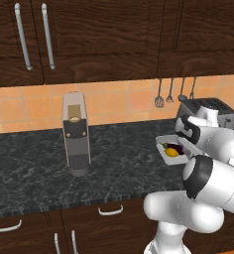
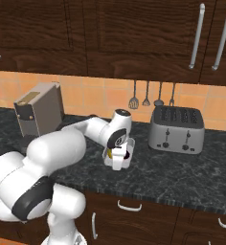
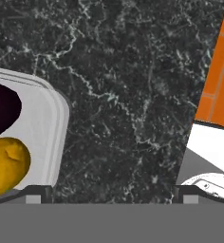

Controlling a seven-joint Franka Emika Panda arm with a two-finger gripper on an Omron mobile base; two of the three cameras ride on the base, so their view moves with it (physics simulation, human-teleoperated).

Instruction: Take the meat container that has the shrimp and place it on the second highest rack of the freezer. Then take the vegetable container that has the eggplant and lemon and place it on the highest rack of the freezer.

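White and shallow, the vegetable container [image 1: 174, 151] sits on the dark speckled counter [image 1: 34, 168], toward the right of the left base view, just in front of the silver toaster [image 2: 176, 128] and well to the right of the grey coffee machine [image 1: 76, 133]. Inside it lie the dark purple eggplant [image 1: 174, 147] and the yellow lemon [image 1: 172, 153], close together; the hand view shows the lemon [image 3: 4, 165] and the edge of the eggplant [image 3: 2, 111] against the tray's rounded corner and raised lip [image 3: 57, 137]. The gripper [image 2: 117, 155] hangs low over the tray with its fingers spread fully apart and nothing between them; one fingertip [image 3: 38, 192] stands at the tray's corner, the other [image 3: 187, 192] out over bare counter toward the counter's front edge. The tray looks like thin, stiff plastic, light in itself, so most of the weight would be the loose fruit, which can roll if the tray tips; the eggplant's glossy skin suggests it would slide easily. The sensible hold is probably on the rim wall, one finger inside and one outside, near the middle of a side, not at the rounded corner, where the grip could slip. Held by one edge, the tray would tend to sag away from the fingers, so keeping it level matters. No shrimp container or freezer rack can be made out.
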